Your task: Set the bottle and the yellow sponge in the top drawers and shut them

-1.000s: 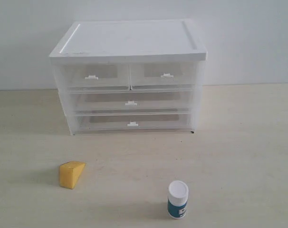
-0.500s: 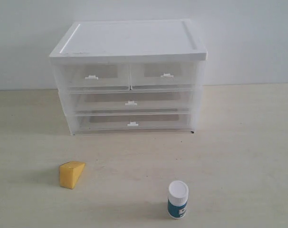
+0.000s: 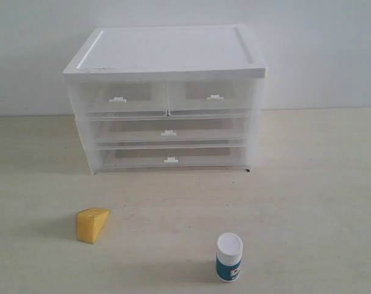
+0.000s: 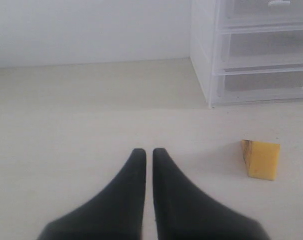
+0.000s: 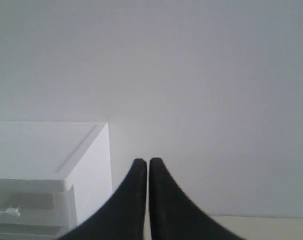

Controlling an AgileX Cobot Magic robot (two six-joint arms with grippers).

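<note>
The bottle (image 3: 229,257), white-capped with a teal label, stands upright near the table's front edge. The yellow sponge (image 3: 92,224) lies on the table to its left, in front of the cabinet; the left wrist view also shows the yellow sponge (image 4: 261,159). Both top drawers, left (image 3: 119,99) and right (image 3: 211,97), sit pushed in under the white top. Neither arm appears in the exterior view. My left gripper (image 4: 149,150) is shut and empty, low over the table and off to the side of the sponge. My right gripper (image 5: 149,161) is shut and empty, raised beside the cabinet's top.
The white-topped cabinet (image 3: 167,52) stands at the back against a pale wall, with two full-width drawers (image 3: 168,132) below the top pair. The cabinet's side and lower drawers (image 4: 261,50) show in the left wrist view. Bare beige table surrounds the sponge and bottle.
</note>
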